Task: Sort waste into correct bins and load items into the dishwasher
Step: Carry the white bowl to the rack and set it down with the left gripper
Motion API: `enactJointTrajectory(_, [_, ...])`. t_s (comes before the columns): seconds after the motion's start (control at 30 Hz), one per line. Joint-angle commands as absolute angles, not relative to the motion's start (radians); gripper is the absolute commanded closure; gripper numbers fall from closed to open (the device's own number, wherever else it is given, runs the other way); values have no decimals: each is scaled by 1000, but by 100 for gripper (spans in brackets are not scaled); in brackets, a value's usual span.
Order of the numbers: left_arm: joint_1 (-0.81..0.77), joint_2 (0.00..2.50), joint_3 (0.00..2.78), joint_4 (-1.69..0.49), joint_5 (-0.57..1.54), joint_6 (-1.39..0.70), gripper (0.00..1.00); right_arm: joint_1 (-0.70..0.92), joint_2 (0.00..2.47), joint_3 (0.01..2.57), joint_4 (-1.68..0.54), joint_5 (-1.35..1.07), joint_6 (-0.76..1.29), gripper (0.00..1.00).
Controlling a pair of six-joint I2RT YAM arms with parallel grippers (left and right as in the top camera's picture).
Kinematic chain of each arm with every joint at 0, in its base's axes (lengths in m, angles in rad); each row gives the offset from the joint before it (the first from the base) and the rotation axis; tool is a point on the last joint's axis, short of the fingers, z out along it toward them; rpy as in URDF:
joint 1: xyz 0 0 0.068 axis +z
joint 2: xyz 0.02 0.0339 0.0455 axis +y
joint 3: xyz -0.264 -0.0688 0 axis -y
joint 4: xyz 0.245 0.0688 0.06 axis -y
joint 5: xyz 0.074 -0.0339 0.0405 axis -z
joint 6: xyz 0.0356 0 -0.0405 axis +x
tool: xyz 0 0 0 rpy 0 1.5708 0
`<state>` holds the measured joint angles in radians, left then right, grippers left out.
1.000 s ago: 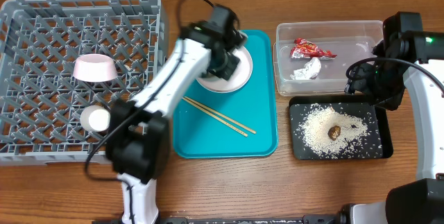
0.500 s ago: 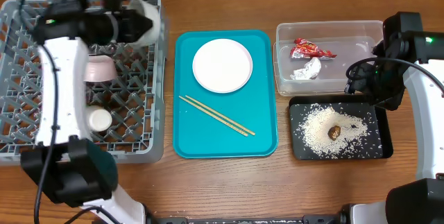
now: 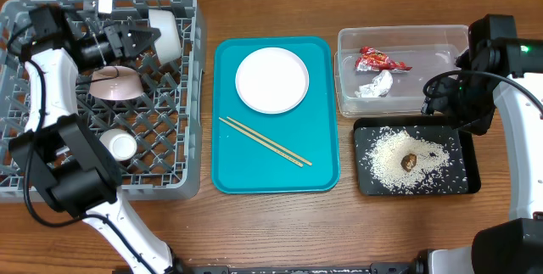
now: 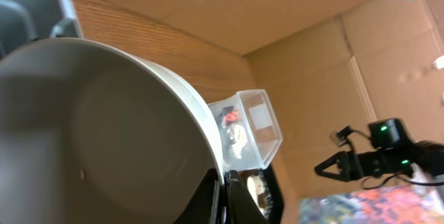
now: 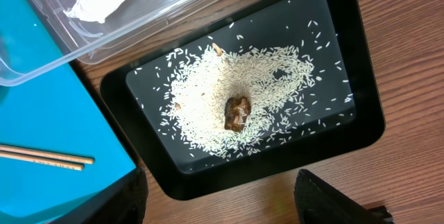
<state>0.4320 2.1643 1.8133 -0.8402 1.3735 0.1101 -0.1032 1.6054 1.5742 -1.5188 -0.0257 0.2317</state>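
Grey dish rack [image 3: 51, 191] at far left already carries the pink bowl [image 3: 116, 83] and white cup [image 3: 117, 145]. Above its back rows the left gripper [image 3: 140, 38] is clamped on the rim of the grey-green bowl [image 3: 164, 35], tipped sideways, likely for slotting between dividers. 1 plate [image 3: 271, 80] and 2 chopsticks [image 3: 265, 141] wait on the teal tray [image 3: 254, 172]. The right gripper [image 5: 222, 200], jaws apart and empty, hovers over the rice [image 5: 243, 78] in the black tray [image 5: 326, 23].
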Motion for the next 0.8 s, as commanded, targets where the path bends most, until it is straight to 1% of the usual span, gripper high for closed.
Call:
enactJointTrajectory(0.0, [468,2207,1817,-836,1468,119,96,-102,1584,1578,-1517,-24,236,31])
enactJointTrajectory(0.2, [542,2237,1817,-837,1419,120,96,-102,1584,1578,-1518,-24,236,31])
enactJointTrajectory(0.23, [555,2237,1817,-838,1391,119,89,-102,1584,1578,-1517,-24,236,30])
enactJointTrajectory(0.27, [566,2236,1817,-841,1375,118,88,-102,1584,1578,-1517,-24,236,30])
enactJointTrajectory(0.3, [580,2236,1817,-842,1376,119,84,-102,1584,1578,-1517,-24,236,30])
enactJointTrajectory(0.33, [589,2236,1817,-847,1376,119,77,-102,1584,1578,-1518,-24,236,30])
enactJointTrajectory(0.37, [607,2236,1817,-853,1378,118,66,-102,1584,1578,-1518,-24,236,31])
enactJointTrajectory(0.4, [617,2236,1817,-856,1380,118,63,-102,1584,1578,-1518,-24,236,30])
enactJointTrajectory(0.43, [625,2236,1817,-861,1380,118,56,-102,1584,1578,-1518,-24,236,30])
enactJointTrajectory(0.5, [642,2236,1817,-879,1380,106,28,-102,1584,1578,-1518,-25,236,30])
enactJointTrajectory(0.57, [657,2230,1817,-897,1388,104,14,-102,1584,1578,-1520,-24,236,31])
enactJointTrajectory(0.6, [664,2225,1817,-906,1388,104,0,-102,1584,1578,-1521,-24,236,30])
enactJointTrajectory(0.77, [701,2116,1817,-920,1346,112,0,-102,1584,1578,-1525,-23,235,30])
